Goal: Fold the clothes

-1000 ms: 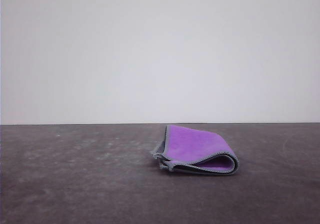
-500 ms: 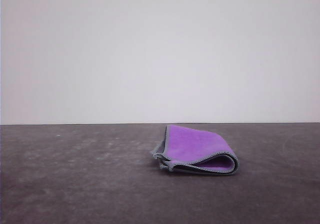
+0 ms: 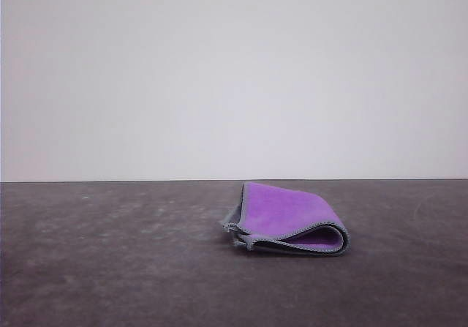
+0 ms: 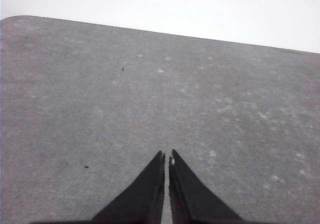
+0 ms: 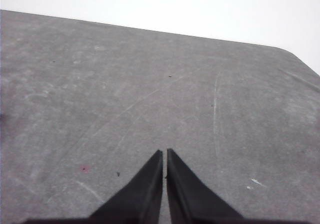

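The cloth [image 3: 287, 227] lies folded, purple side out, on the bench [image 3: 110, 268]. The left pincer [image 4: 166, 157] and right pincer [image 5: 164, 154] are both clenched, grasping nothing, above bare bench.

Cloth [image 3: 289, 221] folded over, so inner layers + most of dark grey side hidden (just a sliver at the fold's mouth). Left gripper [image 4: 166, 159] & right gripper [image 5: 164, 156]: fingers cut off by frame edge, bodies out of frame. Table [image 3: 110, 268] runs past frame edges.

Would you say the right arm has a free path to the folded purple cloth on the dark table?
Probably yes: the folded purple cloth lies alone, and the right hand, shut, holds nothing.
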Controlling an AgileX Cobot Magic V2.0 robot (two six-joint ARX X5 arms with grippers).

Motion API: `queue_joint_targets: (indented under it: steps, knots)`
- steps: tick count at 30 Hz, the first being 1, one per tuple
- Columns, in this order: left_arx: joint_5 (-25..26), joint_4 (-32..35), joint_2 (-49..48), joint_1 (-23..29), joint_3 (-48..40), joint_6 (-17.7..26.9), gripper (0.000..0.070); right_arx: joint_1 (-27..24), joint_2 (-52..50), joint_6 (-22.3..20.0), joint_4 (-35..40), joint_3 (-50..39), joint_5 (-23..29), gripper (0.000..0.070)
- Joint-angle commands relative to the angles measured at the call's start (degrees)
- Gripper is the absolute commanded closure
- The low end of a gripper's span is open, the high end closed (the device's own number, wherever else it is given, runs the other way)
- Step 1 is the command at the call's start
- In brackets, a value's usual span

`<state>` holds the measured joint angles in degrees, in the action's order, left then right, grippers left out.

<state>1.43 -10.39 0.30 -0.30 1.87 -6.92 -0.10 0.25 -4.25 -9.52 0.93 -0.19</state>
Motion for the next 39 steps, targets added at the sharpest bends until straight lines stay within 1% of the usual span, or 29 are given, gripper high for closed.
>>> queue_joint_targets:
  steps: [1,39]
  knots:
    - [0.0,-0.3,-0.1,-0.1,-1.1,0.0,0.0696,0.0,0.0,0.6,0.7,-0.2,0.2,0.0688]
    - [0.0,-0.3,-0.1,-0.1,-1.1,0.0,0.0696,0.0,0.0,0.6,0.7,-0.2,0.2,0.0688]
